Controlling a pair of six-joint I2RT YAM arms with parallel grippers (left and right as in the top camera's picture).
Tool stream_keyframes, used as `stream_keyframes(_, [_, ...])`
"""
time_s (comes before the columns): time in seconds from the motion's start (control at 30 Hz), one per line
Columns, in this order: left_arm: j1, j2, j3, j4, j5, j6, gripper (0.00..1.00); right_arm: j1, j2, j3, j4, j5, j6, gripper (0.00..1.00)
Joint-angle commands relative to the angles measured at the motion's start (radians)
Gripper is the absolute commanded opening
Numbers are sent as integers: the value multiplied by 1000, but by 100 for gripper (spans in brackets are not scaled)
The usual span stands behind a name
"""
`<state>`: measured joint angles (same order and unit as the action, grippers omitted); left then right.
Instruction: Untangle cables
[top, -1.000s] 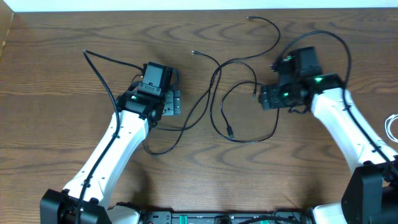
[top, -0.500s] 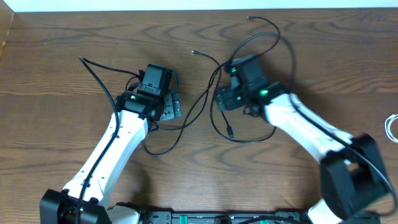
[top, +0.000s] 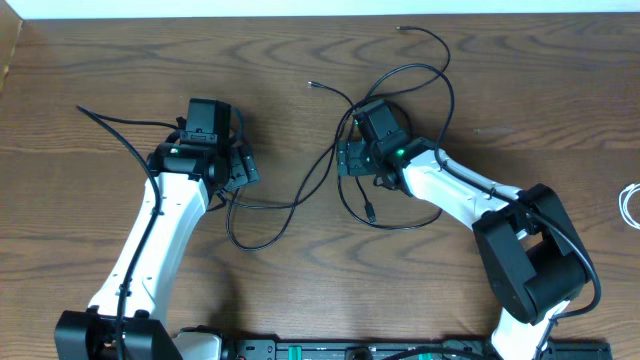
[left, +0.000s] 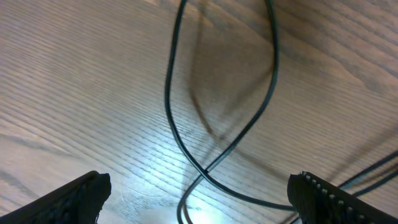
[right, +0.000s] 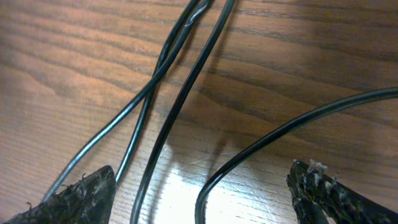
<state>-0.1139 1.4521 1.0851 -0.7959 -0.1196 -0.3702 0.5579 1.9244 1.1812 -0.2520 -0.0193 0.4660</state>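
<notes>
**A:** Where do the thin black cables (top: 390, 226) lie?

**B:** Loose on the brown wood-grain table (top: 100, 60), in crossing loops around the middle. One end runs up toward the far edge, and another loop trails off toward the left arm. A short thin white cable (top: 628, 205) sits well apart at the right edge, only partly in view.

**A:** And the left gripper (top: 243, 170)?

**B:** Its jaws are spread wide and hold nothing. In the left wrist view two black strands cross on the wood below and between the fingertips (left: 81, 196).

**A:** The right gripper (top: 345, 158)?

**B:** It is also spread wide with nothing clamped. It is over the place where the loops bunch at the centre. Its wrist view shows two strands running side by side and touching near the top, with a third curving in from the right. All of them lie flat on the table.
</notes>
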Motion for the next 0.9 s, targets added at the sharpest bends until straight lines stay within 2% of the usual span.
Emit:
stream_keyframes(0.0, [2, 6, 16, 0, 24, -13, 96, 14, 39, -4, 16, 36, 117, 85])
stream_keyframes(0.2, [2, 6, 16, 0, 28, -13, 96, 27, 77, -4, 38, 36, 219, 84])
stream_keyframes(0.3, [2, 6, 16, 0, 31, -13, 96, 34, 79, -4, 63, 40, 219, 77])
stream_keyframes(0.33, [2, 6, 16, 0, 32, -13, 96, 36, 79, -4, 68, 39, 219, 72])
stream_keyframes(0.37, [2, 6, 16, 0, 32, -13, 96, 37, 79, -4, 70, 40, 224, 62])
stream_keyframes(0.43, [2, 6, 16, 0, 34, -13, 96, 38, 79, -4, 70, 39, 245, 34])
stream_keyframes(0.5, [2, 6, 16, 0, 34, -13, 96, 37, 79, -4, 70, 41, 243, 15])
stream_keyframes(0.6, [2, 6, 16, 0, 34, -13, 96, 27, 74, -4, 68, 46, 214, 1])
stream_keyframes(0.73, [2, 6, 16, -1, 34, -13, 96, -5, 16, -3, 26, 43, 126, 1])
stream_keyframes(0.87, [2, 6, 16, 0, 34, -13, 96, -56, -118, -3, -27, 42, -9, 1])
